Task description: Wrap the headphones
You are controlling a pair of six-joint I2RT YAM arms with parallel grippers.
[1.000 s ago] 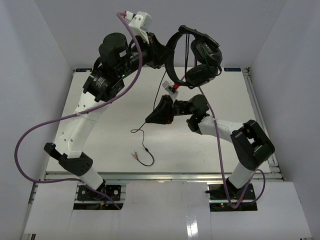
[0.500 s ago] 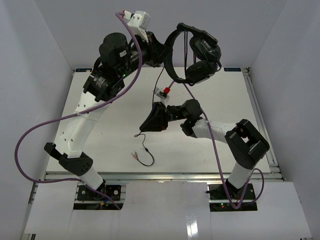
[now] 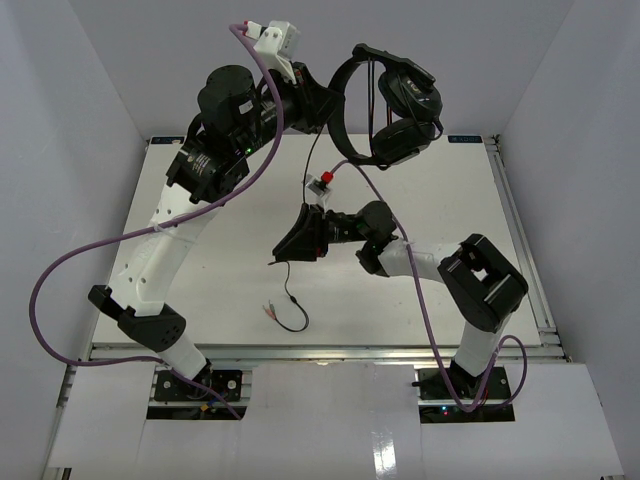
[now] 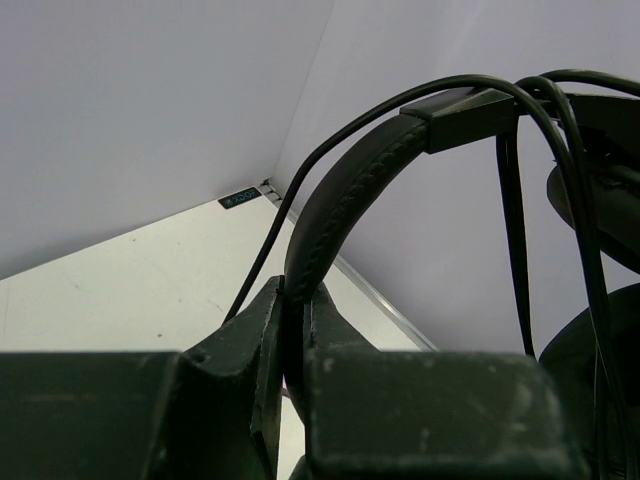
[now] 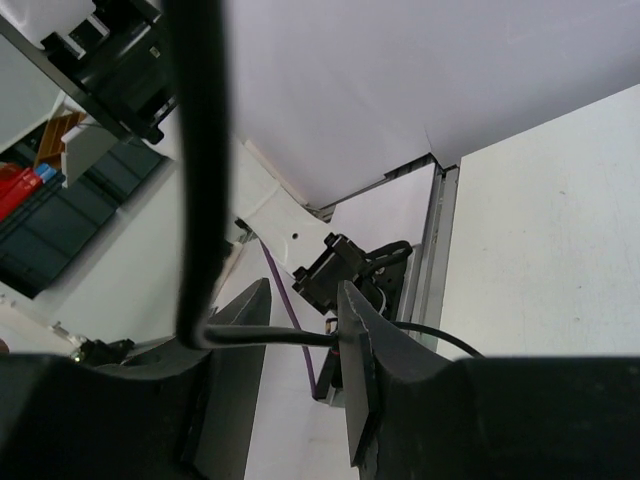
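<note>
1. The left gripper (image 4: 295, 300) clamps the headband of the small black over-ear headphones (image 3: 405, 100), high above the white table (image 3: 200, 260).
2. The right gripper (image 5: 298, 300) stands parted, with the thin black cable (image 5: 280, 337) crossing between its fingers.
3. A thick purple robot cable (image 3: 60, 270) loops at left.
4. A small dark label (image 4: 240, 198) has unreadable writing.

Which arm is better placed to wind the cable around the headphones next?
Right. The right hand, fingers apart, has the cable running between them; the left hand is clamped on the headband, holding the headphones up.
</note>
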